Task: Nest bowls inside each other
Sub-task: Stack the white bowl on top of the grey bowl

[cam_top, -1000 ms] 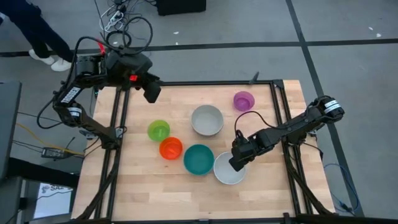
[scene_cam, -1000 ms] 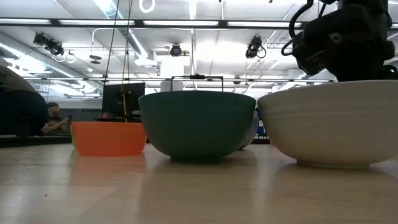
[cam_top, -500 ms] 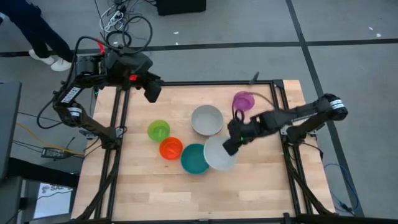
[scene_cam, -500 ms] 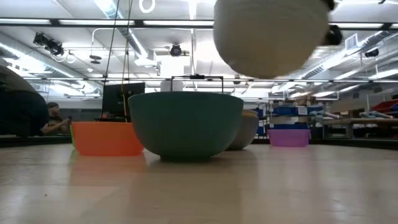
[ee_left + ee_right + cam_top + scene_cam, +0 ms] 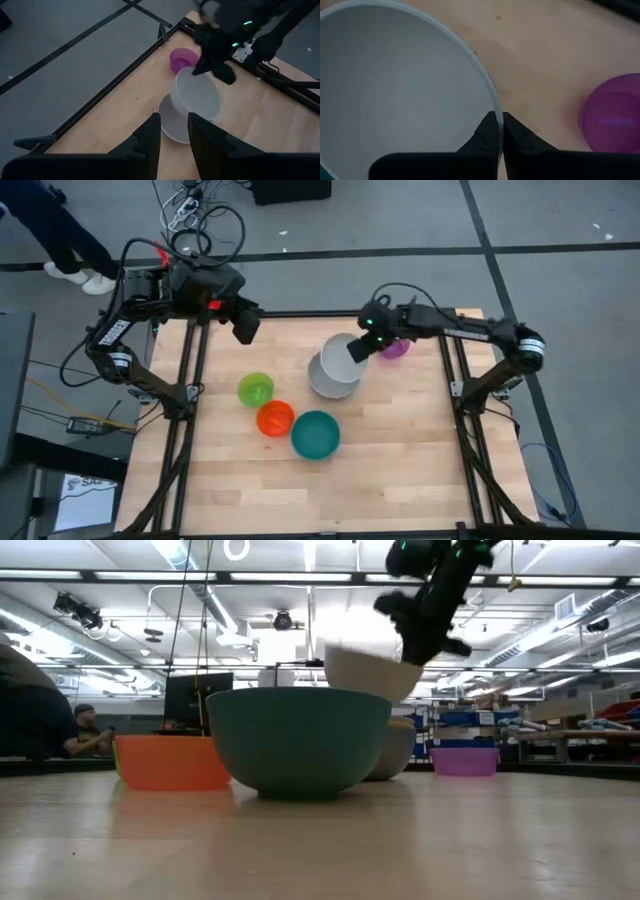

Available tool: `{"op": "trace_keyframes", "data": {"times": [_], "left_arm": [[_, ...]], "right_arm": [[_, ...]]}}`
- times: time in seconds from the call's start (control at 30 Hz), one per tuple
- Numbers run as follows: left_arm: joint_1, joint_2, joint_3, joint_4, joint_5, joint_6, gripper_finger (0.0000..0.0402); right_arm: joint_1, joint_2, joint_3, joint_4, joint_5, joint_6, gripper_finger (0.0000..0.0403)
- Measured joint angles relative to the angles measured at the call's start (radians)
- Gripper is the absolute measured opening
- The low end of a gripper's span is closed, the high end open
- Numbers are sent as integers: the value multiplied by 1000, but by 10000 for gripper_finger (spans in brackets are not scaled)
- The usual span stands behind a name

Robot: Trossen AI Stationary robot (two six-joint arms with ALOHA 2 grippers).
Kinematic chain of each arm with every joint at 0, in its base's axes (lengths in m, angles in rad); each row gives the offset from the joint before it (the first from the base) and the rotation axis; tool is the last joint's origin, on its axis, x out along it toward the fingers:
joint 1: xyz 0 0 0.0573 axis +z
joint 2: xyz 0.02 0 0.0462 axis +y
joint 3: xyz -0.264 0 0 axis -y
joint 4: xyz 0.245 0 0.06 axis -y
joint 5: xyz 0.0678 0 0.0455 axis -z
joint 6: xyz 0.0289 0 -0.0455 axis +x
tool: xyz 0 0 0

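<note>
Six bowls (image 5: 316, 434) and two robot arms (image 5: 470, 332) are visible.

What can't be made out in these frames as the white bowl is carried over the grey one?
- High view: whether the white bowl touches the grey bowl; overlap hides it.
- Low view: grey bowl mostly hidden behind the teal bowl.
- Right wrist view: right tool pinches the white bowl's rim; grey bowl unseen.
- Low view: lime bowl almost wholly hidden.

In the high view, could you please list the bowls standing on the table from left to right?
Lime green bowl → red-orange bowl → teal bowl → grey bowl → purple bowl. The white bowl, held by the right gripper, hangs over the grey one, so I leave it out.
</note>
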Motion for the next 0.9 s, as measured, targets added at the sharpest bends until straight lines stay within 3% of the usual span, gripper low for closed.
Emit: {"op": "trace_keyframes", "data": {"times": [0.17,0.37,0.67,0.9], "left_arm": [[0,0,0,-5,0,-13,108],[0,0,0,-5,0,-14,108],[0,0,0,-1,-24,-9,108],[0,0,0,-6,-35,8,108]], "right_arm": [[-34,96,-1,70,-121,-39,0],[-15,135,-1,85,-173,-30,23],[-11,76,-1,14,-181,17,104],[64,-42,0,-21,-185,147,115]]}}
